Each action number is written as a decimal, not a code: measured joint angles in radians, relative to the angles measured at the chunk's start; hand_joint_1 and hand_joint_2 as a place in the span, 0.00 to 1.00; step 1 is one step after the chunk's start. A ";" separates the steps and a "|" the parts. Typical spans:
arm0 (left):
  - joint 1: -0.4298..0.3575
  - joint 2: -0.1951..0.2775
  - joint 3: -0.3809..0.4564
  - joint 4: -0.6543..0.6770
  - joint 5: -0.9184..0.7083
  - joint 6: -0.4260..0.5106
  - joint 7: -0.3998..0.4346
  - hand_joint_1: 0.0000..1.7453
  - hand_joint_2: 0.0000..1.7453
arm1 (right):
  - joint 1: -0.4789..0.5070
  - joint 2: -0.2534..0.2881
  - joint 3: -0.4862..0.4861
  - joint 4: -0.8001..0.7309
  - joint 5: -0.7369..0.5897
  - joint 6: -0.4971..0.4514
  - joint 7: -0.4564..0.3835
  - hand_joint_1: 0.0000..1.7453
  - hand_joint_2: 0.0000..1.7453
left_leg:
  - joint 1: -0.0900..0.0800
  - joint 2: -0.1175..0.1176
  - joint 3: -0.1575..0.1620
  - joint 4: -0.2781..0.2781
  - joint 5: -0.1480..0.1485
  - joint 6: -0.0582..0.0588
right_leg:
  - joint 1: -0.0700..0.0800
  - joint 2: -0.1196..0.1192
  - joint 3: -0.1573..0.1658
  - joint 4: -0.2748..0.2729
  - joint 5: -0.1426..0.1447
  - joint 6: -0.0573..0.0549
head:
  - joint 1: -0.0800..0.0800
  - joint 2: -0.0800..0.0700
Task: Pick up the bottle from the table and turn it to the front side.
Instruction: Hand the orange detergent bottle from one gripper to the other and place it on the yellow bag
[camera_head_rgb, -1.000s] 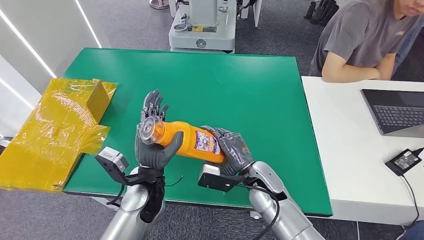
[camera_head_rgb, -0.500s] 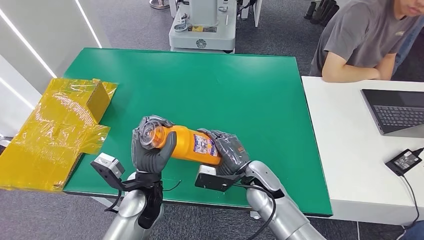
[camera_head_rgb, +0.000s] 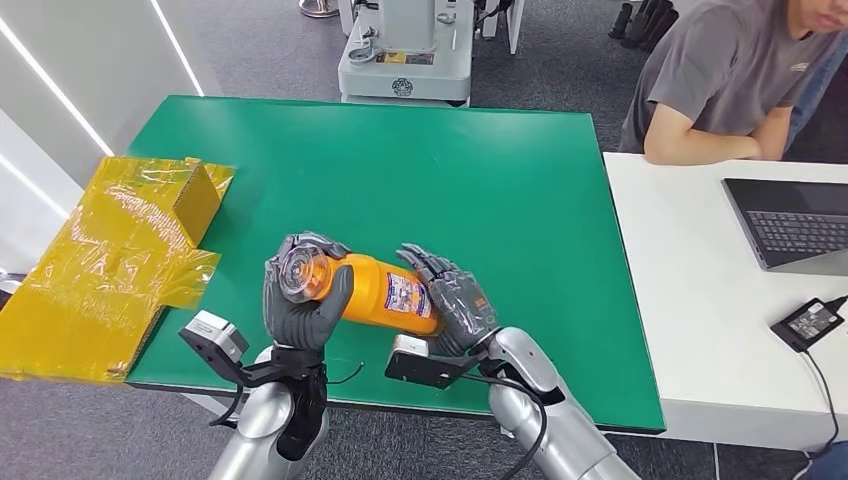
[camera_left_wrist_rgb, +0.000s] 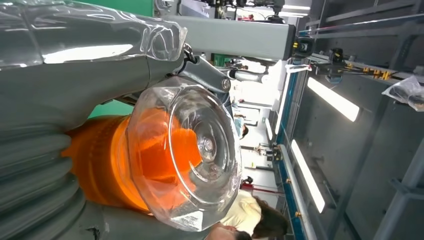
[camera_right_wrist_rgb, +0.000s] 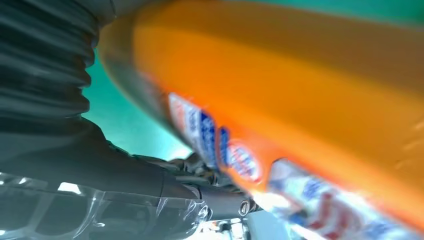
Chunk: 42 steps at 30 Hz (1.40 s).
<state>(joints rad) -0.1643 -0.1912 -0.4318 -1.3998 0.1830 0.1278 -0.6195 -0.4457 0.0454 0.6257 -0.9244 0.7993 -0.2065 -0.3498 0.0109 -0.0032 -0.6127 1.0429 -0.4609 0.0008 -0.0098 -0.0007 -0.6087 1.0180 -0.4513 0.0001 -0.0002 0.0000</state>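
Both hands on the orange bottle (camera_head_rgb: 375, 290) and we've got it sideways well above the green surface (camera_head_rgb: 500, 170): left hand (camera_head_rgb: 300, 295) has its fingers wrapped round the clear cap end, right hand (camera_head_rgb: 455, 300) cups the base, fingers loose

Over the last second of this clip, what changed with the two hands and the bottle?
The left hand, whose fingers stood open and upright behind the cap a second ago, has closed around the cap end of the orange bottle. The right hand, which was wrapped on the base end, has now spread its fingers, loosening its hold. The bottle shifted slightly toward the robot. The yellow wrapped box, green table and seated person stayed put.
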 joint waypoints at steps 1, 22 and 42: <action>0.000 -0.001 0.000 -0.001 0.000 0.000 0.000 1.00 1.00 | 0.003 0.001 -0.002 -0.002 -0.005 -0.008 0.004 0.00 0.00 | 0.000 0.000 0.000 0.000 0.000 0.000 | 0.000 0.000 0.000 0.000 0.000 0.000 | 0.000 0.000; 0.007 -0.002 0.008 -0.013 0.027 0.045 -0.005 1.00 1.00 | 0.099 0.008 -0.029 -0.268 -0.365 -0.161 -0.166 0.00 0.00 | 0.000 0.000 0.000 0.000 0.000 0.000 | 0.000 0.000 0.000 0.000 0.000 0.000 | 0.000 0.000; 0.001 0.030 0.022 -0.025 -0.026 0.122 -0.037 1.00 1.00 | 0.240 -0.003 -0.004 -0.599 -0.597 -0.117 -0.305 0.00 1.00 | 0.000 0.000 0.000 0.000 0.000 0.000 | 0.000 0.000 -0.001 0.000 -0.001 0.000 | 0.000 0.000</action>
<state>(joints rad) -0.1631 -0.1612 -0.4101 -1.4251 0.1567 0.2498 -0.6567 -0.2057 0.0423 0.6221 -1.5232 0.2019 -0.3235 -0.6552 0.0109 -0.0032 -0.6130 1.0427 -0.4613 0.0013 -0.0098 -0.0007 -0.6094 1.0178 -0.4518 0.0003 -0.0002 0.0000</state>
